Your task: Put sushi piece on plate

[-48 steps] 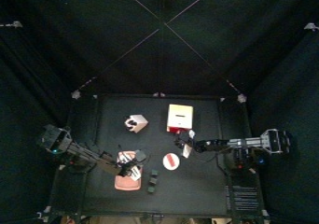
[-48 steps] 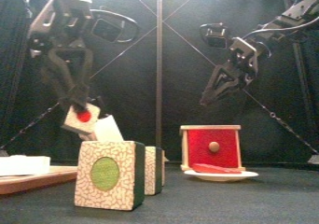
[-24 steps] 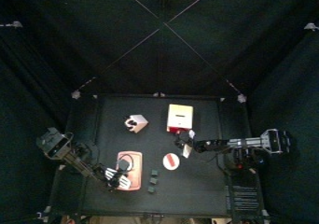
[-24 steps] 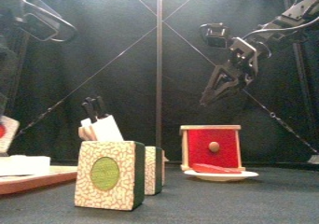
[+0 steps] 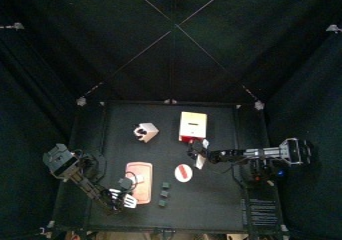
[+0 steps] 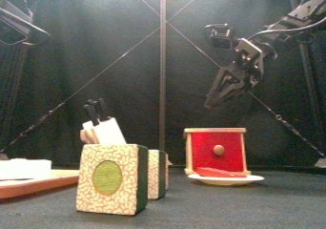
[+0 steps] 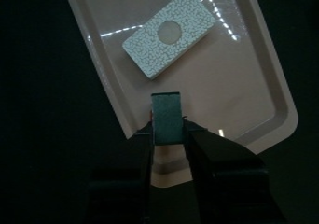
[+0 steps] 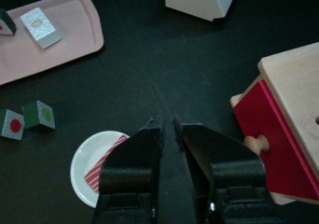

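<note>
Left gripper (image 7: 173, 125) grasps a sushi piece (image 7: 167, 111): a dark green block seen edge-on, standing between the jaw tips. It hangs over the pink tray (image 7: 256, 88), near one end of it. A speckled white piece (image 7: 169, 39) with a round centre lies flat on the tray further along, apart from the held one. In the top view this gripper is at the table's front-left, over the tray's near end.

Right gripper (image 8: 167, 125) is clenched, jaws nearly together with nothing between them. It hangs in the air right of centre and points down at bare table. Just beside it below is the white plate (image 8: 88, 151), with a red strip (image 8: 110, 167) lying on it; the held sushi is not on this plate. Three loose pieces (image 8: 13, 123) stand on the table between plate and tray. The red box (image 8: 293, 125) is on the plate's other side. In the front view the knife block (image 6: 105, 133) stands behind the loose pieces.
</note>
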